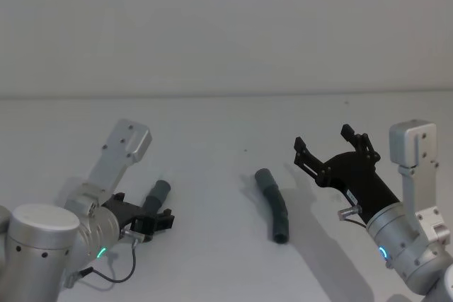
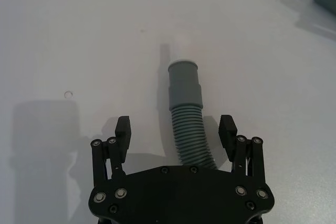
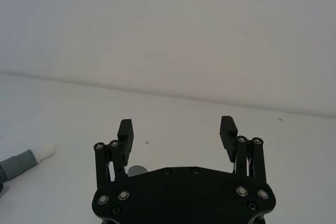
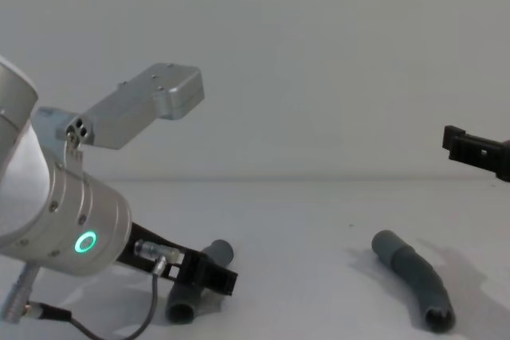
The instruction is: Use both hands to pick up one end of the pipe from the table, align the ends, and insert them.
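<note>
Straddling the left pipe piece (image 2: 184, 98), your left tool (image 2: 175, 128) sits low over the counter (image 1: 212, 125). Its fingers are spread wide, one on each side of the ribbed middle, with a gap on both sides and nothing gripped. That piece lies flat on the counter's left part, smooth cuff pointing away from the tool.

Your right tool (image 1: 324, 141) hangs raised above the counter on the right, fingers also wide apart and holding nothing. The right pipe piece (image 1: 272, 204) lies flat near the counter's middle, curved, between the two tools and nearer the right one, touching neither. Its dark open end faces the robot. The two pieces are well apart and not joined.

The right wrist view catches a grey piece with a white tip (image 3: 46, 151) lying on the counter. You cannot tell for sure which piece it is.

The counter is plain matte white, with soft shadows under arms and pieces and a few tiny specks. A plain pale wall (image 1: 212, 26) meets its far edge. The left arm shows a green ring light (image 4: 86, 242).
</note>
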Motion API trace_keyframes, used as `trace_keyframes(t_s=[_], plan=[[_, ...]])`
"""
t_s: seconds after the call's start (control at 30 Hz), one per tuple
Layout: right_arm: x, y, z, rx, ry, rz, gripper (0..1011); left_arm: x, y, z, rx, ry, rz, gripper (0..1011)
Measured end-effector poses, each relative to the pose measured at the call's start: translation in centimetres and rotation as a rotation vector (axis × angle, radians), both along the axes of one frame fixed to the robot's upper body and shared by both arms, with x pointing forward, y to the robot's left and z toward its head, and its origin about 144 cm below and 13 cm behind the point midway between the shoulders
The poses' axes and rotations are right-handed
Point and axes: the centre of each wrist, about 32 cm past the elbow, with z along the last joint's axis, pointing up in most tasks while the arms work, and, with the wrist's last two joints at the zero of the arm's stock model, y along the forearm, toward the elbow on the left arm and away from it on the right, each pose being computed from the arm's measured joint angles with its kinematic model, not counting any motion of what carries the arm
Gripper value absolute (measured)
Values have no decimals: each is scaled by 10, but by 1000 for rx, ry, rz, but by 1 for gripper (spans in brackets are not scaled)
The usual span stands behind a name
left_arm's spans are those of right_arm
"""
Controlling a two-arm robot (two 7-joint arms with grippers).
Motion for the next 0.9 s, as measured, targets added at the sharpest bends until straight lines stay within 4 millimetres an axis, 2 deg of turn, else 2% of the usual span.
trace_keyframes(t_s=[0.4, 0.73, 0.9], plan=[[0, 0, 0, 0, 0, 0, 1001, 0, 1, -2, -7, -7, 11, 988], [0, 0, 0, 0, 0, 0, 1001, 0, 1, -3, -9, -8, 14, 755], [0, 0, 0, 0, 0, 0, 1001, 0, 1, -3, -9, -9, 15, 558]])
